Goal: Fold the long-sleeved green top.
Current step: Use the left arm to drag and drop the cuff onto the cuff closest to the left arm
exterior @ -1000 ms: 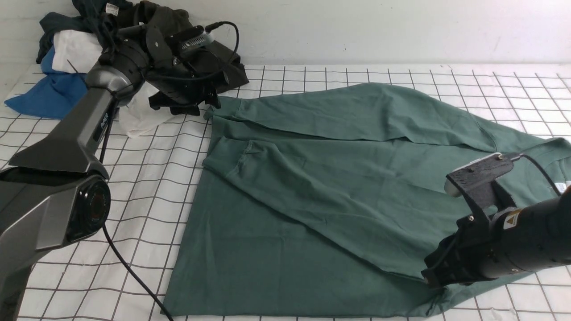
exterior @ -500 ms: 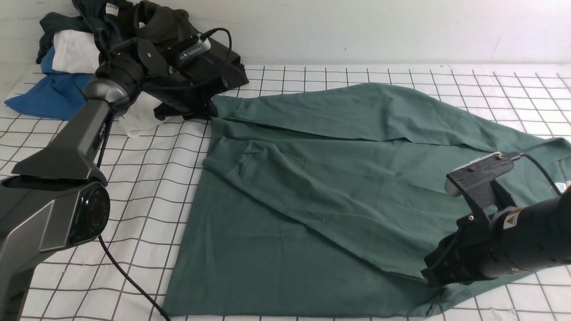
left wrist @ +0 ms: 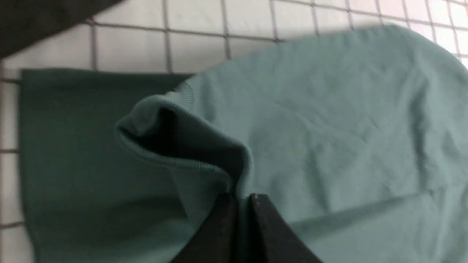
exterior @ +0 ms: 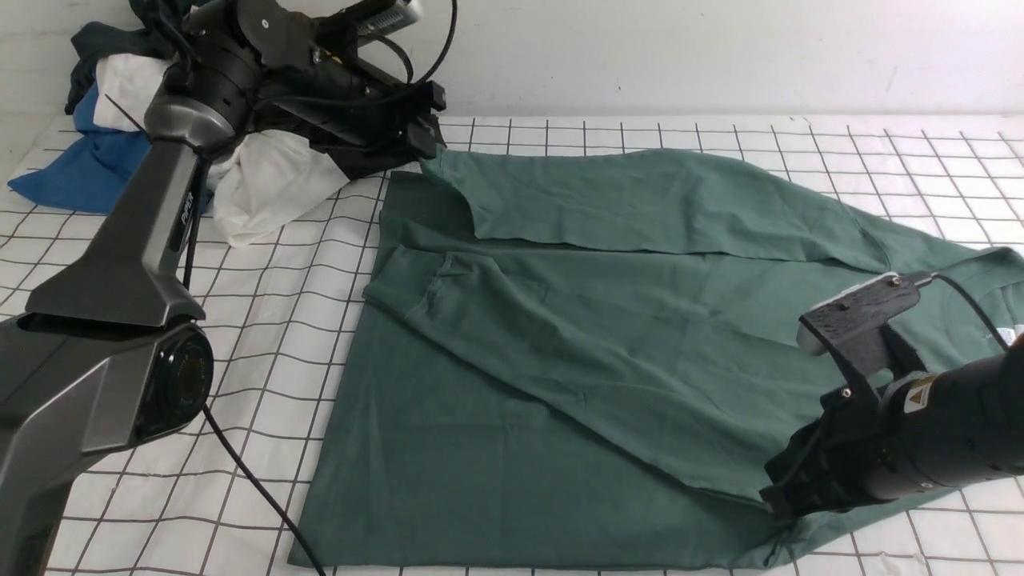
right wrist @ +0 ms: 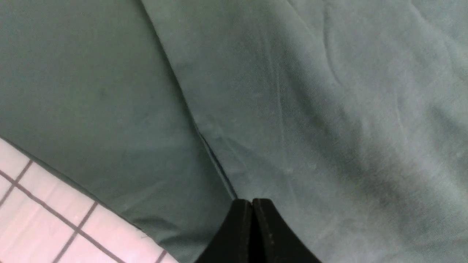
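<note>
Front camera wide over the table; both wrist cameras close above its green top.

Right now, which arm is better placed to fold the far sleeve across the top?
Left. The left gripper has its jaws shut on the cuff of the green long-sleeved top, raised off the gridded table. The right gripper sits shut at the near right edge, away from that sleeve.

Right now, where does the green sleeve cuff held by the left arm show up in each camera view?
Front view: the sleeve cuff sits upper left, at the far corner of the green top, at the left gripper's tip.
Left wrist view: centre of frame, ribbed opening gaping, its edge pinched between the fingers.
Right wrist view: not in it.
Shared landmark: the black-gridded white table cover.
</note>
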Motion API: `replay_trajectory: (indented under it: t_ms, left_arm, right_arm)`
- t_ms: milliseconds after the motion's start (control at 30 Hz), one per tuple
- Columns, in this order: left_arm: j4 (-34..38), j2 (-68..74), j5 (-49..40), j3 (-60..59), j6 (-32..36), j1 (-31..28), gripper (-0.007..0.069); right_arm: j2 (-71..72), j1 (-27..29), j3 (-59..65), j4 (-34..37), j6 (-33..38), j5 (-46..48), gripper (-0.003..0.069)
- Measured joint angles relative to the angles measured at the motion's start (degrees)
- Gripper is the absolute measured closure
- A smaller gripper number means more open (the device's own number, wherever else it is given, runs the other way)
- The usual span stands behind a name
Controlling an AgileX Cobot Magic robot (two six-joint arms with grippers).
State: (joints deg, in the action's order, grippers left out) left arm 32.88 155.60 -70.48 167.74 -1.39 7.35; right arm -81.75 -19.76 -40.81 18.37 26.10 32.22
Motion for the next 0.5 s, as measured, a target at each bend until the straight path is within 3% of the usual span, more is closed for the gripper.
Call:
replay_trajectory:
  t_ms: [167,500]
  left_arm:
    - [1.2,-7.96,-1.56,0.26,0.05,1.98,0.0609]
    - [4.21,-15.05,-1.63,-0.08,-1.16,4.93,0.0609]
  right_arm:
    - [1.67,0.0,0.0,-5.35,-0.74,2.02,0.0673]
    - [9.28,0.0,0.0,-9.04,-3.01,3.64,0.0673]
